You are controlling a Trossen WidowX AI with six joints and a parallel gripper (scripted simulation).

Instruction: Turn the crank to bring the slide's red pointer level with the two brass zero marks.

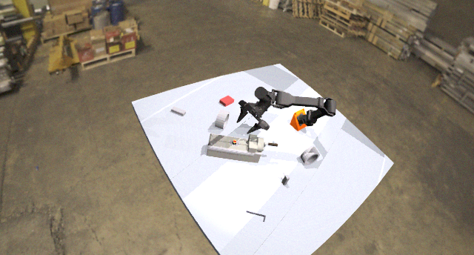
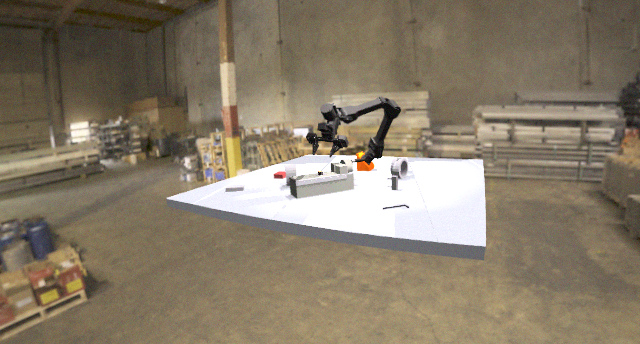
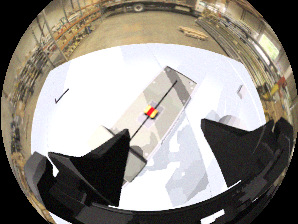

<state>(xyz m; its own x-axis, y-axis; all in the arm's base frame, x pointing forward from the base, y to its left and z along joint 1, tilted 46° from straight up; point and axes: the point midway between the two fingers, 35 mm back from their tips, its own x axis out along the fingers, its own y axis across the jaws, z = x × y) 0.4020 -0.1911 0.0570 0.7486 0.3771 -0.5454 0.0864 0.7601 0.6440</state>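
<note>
The grey machine (image 1: 233, 155) (image 2: 322, 187) (image 3: 162, 90) is a long box with a slot along its top. Its small red pointer (image 1: 234, 141) (image 2: 320, 173) (image 3: 150, 112) sits at the slot, with yellow brass marks close on both sides. It looks about level with them, but the exact alignment is too small to tell. A housing (image 1: 255, 144) stands at one end, and the dark crank handle (image 1: 272, 144) sticks out beyond it. The handle is hidden in the wrist view. My gripper (image 1: 244, 127) (image 2: 323, 155) (image 3: 166, 128) is wide open and empty, above and beside the machine, apart from the handle.
A grey ring (image 1: 222, 119) and red block (image 1: 227, 101) (image 2: 279, 175) lie behind the machine. Another ring (image 1: 310, 156) (image 2: 400, 168) and an orange block (image 1: 296, 121) (image 2: 365, 165) are on the crank side. A dark block (image 1: 285, 179) (image 2: 395, 183) and hex key (image 1: 256, 213) (image 2: 396, 206) are in front.
</note>
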